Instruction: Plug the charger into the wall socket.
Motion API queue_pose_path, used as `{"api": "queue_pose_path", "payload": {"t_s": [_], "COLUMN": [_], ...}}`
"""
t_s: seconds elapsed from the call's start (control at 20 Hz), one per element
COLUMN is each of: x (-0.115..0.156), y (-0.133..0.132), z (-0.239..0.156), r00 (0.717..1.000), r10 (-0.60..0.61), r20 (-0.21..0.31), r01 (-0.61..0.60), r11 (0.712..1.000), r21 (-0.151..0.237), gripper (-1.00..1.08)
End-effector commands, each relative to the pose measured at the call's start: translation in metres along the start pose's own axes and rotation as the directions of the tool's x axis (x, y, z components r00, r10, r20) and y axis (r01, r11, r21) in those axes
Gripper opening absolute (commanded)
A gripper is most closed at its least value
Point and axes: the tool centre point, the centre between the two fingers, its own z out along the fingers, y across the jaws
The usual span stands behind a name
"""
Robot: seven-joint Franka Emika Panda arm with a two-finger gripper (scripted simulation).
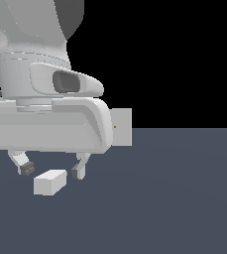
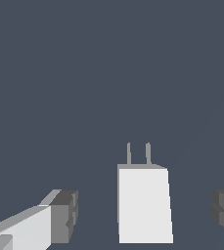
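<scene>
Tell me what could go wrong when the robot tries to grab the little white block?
The fingers are open with the charger between them and roughly centred. Its two thin prongs must meet the wall socket holes exactly; a tilted grip could make them miss. The arm also hides part of the socket.

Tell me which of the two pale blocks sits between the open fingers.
The charger, the small elongated block with two prongs lying on the floor; the wall socket is the larger upright square plate standing apart behind the hand.

Matt, smooth pale charger (image 2: 144, 202) – thin grey prongs, matt slate floor (image 1: 174, 198), dark matt pads (image 2: 67, 215) on jaws
</scene>
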Motion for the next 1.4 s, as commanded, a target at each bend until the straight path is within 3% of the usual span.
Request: {"api": "queue_pose_path", "payload": {"t_s": [0.0,0.3,0.35,0.95,1.35], "x": [-0.002,-0.003,-0.003,-0.002,0.023], "y": [0.0,0.0,0.0,0.0,0.017], "z": [0.009,0.018,0.018,0.017,-0.001], "r00": [1.0,1.0,1.0,1.0,1.0], "r10": [0.001,0.001,0.001,0.001,0.02], "r20": [-0.001,-0.001,-0.001,-0.001,-0.001], "r01": [-0.001,-0.001,-0.001,-0.001,-0.02], "r11": [1.0,1.0,1.0,1.0,1.0], "r21": [0.0,0.0,0.0,0.0,-0.004], "gripper": [1.0,1.0,-1.0,-1.0,-1.0]}}
